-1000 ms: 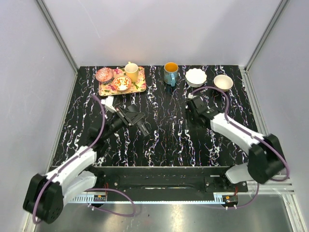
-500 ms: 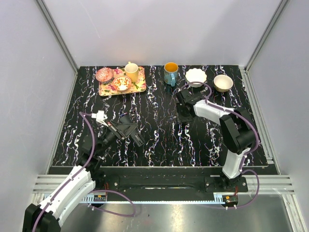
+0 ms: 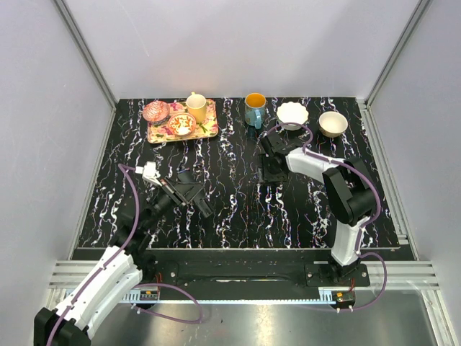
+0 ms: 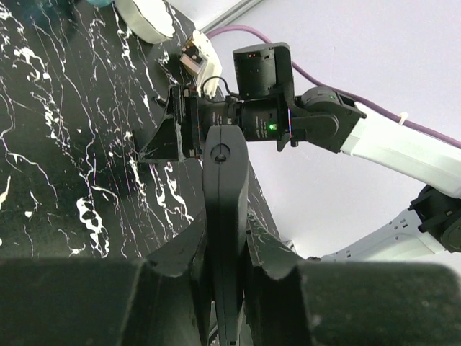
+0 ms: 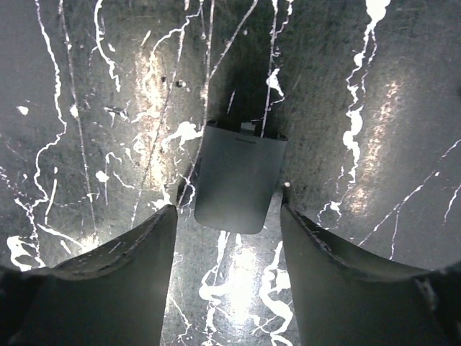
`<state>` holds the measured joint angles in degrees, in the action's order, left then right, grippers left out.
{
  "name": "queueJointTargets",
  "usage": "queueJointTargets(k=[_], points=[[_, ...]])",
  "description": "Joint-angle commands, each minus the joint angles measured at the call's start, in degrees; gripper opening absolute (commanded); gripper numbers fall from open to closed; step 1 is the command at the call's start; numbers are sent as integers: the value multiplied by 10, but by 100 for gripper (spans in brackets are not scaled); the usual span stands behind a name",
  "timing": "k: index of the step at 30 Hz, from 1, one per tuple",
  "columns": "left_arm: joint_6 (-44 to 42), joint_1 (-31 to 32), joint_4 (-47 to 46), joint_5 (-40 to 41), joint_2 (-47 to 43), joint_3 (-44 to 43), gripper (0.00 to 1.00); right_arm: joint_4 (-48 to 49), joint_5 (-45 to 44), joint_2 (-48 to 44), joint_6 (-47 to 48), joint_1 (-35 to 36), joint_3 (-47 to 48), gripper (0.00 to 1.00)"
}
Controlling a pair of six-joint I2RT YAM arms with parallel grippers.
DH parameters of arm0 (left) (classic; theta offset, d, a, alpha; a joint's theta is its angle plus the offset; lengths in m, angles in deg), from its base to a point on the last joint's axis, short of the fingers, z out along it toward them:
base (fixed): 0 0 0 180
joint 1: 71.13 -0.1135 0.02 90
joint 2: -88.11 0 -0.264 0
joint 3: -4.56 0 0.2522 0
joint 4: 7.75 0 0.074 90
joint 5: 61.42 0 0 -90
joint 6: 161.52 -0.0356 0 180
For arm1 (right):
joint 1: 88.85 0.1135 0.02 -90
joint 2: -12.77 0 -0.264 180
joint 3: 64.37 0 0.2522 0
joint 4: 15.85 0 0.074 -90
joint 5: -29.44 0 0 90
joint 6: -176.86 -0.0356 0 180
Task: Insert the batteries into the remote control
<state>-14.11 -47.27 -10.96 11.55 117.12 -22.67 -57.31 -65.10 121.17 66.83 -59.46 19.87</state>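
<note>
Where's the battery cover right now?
In the right wrist view, the battery cover lies flat on the black marbled table, between the open fingers of the right gripper.

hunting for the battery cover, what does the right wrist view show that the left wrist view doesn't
Only the right wrist view: a dark flat battery cover lying on the table, between the open fingers of the right end effector.
Only the left wrist view: the remote clamped in the left end effector, the right arm beyond it, and a white bowl at the top of the frame.
Both: the black marbled table.
</note>
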Motion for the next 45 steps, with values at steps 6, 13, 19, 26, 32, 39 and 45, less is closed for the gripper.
queueJointTargets(k=[6, 13, 19, 26, 32, 39, 45], points=[[-34, -5, 24, 21, 9, -63, 0, -8, 13, -76, -22, -1, -10, 75], [-43, -9, 41, 31, 0, -75, 0, 40, 6, -162, -18, 32, -1, 74], [-20, -11, 45, 32, -13, -68, 0, 93, -1, -85, 4, 84, 52, 69], [-29, -11, 77, 19, -55, -75, 0, 161, 79, 51, -4, 103, 179, 70], [-49, -10, 113, 22, -67, -90, 0, 166, 74, 163, 1, 123, 313, 71], [-63, -11, 149, 27, -81, -110, 0, 96, 30, 254, 39, 151, 424, 74], [-59, -10, 157, 20, -91, -108, 0, 59, 2, 293, 68, 168, 470, 77]])
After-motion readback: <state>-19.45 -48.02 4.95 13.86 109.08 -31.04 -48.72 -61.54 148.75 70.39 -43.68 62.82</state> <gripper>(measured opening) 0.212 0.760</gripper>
